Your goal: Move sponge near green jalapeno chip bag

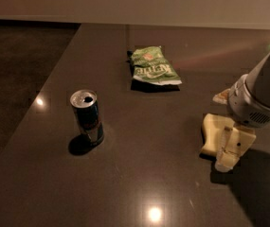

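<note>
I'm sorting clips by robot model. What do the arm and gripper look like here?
The gripper, low at the right by the sponge, is a cream, boxy piece with a few small dark dots. Above it, the arm is a thick pale-grey cylinder ending in a rounded white wrist housing with a dark slotted grille. No cables show.

Single raised view, angled down over table [139, 183], close; pincer [225, 160] lower right
</note>
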`<state>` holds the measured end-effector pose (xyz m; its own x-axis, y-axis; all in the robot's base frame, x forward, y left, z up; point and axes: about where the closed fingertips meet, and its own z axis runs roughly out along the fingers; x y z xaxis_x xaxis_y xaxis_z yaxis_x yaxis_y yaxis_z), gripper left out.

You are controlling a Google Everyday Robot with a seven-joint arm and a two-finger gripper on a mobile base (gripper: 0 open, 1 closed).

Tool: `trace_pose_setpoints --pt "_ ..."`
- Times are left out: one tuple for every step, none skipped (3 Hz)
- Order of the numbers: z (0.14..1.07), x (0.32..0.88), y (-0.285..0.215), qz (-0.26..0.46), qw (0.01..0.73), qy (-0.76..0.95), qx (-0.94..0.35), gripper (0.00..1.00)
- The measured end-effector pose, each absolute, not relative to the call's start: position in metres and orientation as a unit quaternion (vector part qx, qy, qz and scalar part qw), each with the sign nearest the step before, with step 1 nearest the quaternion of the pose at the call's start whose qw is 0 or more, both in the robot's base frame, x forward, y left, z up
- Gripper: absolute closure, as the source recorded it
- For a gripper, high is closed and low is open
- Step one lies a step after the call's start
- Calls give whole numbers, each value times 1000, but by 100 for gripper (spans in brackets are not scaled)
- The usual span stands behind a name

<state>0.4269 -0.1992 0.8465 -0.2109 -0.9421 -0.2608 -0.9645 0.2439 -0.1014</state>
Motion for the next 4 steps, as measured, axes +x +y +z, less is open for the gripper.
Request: trace_pose_setpoints --pt "836 428 -201 43 125 774 -619 0" --pt "830 430 -204 44 114 777 -618 13" --pt "828 435 -203 49 103 781 -614 44" --pt "837 445 -197 60 106 781 -612 67"
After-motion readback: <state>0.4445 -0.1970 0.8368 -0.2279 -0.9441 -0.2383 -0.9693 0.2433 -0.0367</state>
